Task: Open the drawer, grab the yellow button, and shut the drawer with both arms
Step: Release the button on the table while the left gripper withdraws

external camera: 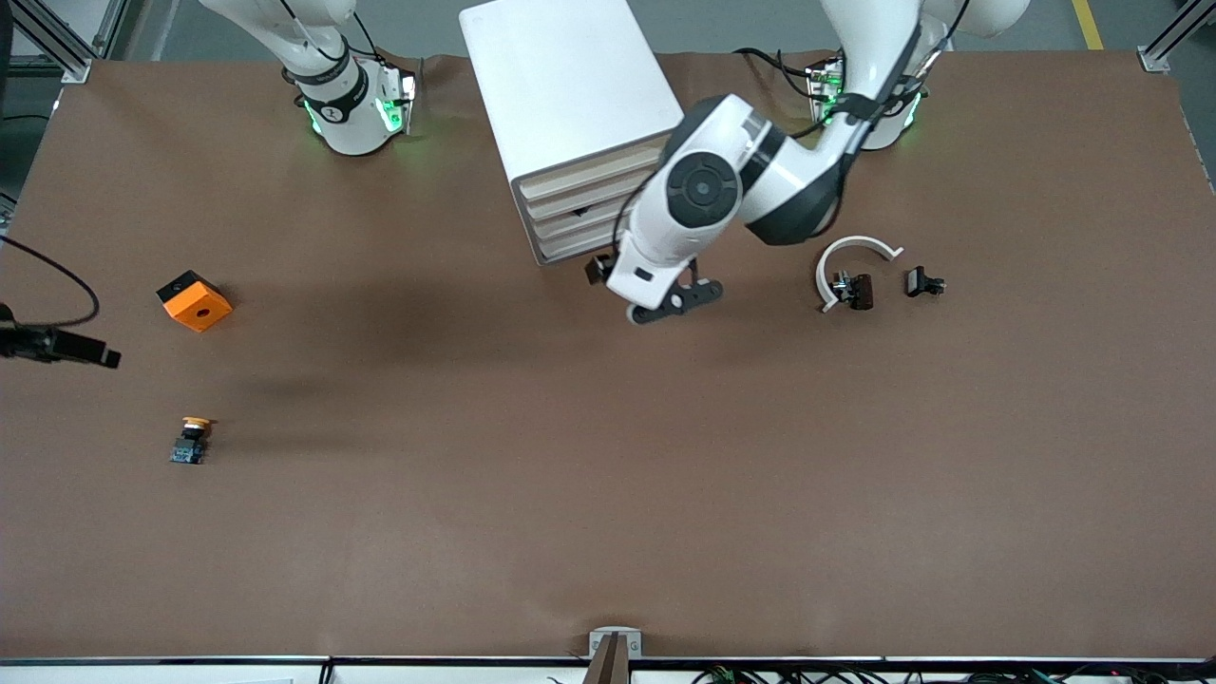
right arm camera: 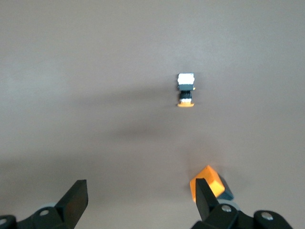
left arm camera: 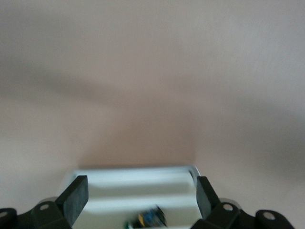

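The button (external camera: pixel 193 439) lies on the bare brown table toward the right arm's end, nearer the front camera than the orange block. It shows again in the right wrist view (right arm camera: pixel 186 90), orange cap toward the block. My right gripper (right arm camera: pixel 138 183) hangs open and empty over the table, beside the orange block and apart from the button. My left gripper (external camera: pixel 676 297) is open in front of the white cabinet (external camera: pixel 570 114). Between its fingers (left arm camera: pixel 76 198) lies the pulled-out white drawer (left arm camera: pixel 133 188), holding a small blurred blue and black part (left arm camera: pixel 148 218). The left arm hides part of the drawer in the front view.
An orange square block (external camera: pixel 194 300) lies on the table, also by my right finger (right arm camera: pixel 209 183). A white ring (external camera: pixel 850 261) and small black clips (external camera: pixel 923 283) lie toward the left arm's end. My black right gripper with its cable (external camera: pixel 66 347) pokes in at the right arm's end of the table.
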Controlling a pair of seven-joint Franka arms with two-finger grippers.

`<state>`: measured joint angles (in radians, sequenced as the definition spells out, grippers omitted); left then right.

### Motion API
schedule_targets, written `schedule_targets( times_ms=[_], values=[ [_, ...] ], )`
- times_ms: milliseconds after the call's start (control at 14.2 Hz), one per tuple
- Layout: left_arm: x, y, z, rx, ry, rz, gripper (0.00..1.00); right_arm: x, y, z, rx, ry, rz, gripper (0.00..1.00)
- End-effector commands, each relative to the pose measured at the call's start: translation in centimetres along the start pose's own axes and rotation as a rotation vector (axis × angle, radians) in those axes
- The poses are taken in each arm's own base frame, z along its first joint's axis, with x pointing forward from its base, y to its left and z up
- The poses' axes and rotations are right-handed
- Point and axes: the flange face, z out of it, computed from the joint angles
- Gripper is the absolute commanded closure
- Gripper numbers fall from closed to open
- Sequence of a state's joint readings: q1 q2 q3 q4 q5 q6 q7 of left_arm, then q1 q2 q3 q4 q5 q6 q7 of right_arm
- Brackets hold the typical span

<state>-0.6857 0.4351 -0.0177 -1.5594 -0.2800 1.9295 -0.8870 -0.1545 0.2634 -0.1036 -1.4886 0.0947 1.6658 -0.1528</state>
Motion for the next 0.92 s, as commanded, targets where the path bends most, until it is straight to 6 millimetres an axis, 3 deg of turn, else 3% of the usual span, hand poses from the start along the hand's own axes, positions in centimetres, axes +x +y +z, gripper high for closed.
schedule_targets(
  times_ms=[0,141,282,493,634,846],
  values=[
    [3.5,-3.8,-5.1,-0.006,0.079,0.085,0.0,-1.8,-0.4,-1.5,-0.024,-0.001,0.007,0.0],
    [6.8,-8.7,-9.5,-0.016,0.141,0.112,0.0,-2.1,-1.8,-2.2,-0.084,-0.005,0.017,0.0],
    [8.9,-14.2,-13.4,0.045,0.226,0.221,0.0,-2.4,-2.3,-2.2,-0.08,-0.021,0.073,0.0],
    [11.3,-25.1,-16.8,0.055,0.24,0.22,0.0,-2.3,-3.1,-2.6,-0.084,-0.014,0.058,0.0],
    [10.2,-30.9,-19.6,0.051,0.279,0.243,0.0,-2.5,-3.1,-2.9,-0.085,-0.023,0.058,0.0],
    [9.0,-35.9,-22.0,0.06,0.319,0.305,0.0,-2.3,-2.9,-5.3,-0.086,0.008,0.072,0.0]
  ],
)
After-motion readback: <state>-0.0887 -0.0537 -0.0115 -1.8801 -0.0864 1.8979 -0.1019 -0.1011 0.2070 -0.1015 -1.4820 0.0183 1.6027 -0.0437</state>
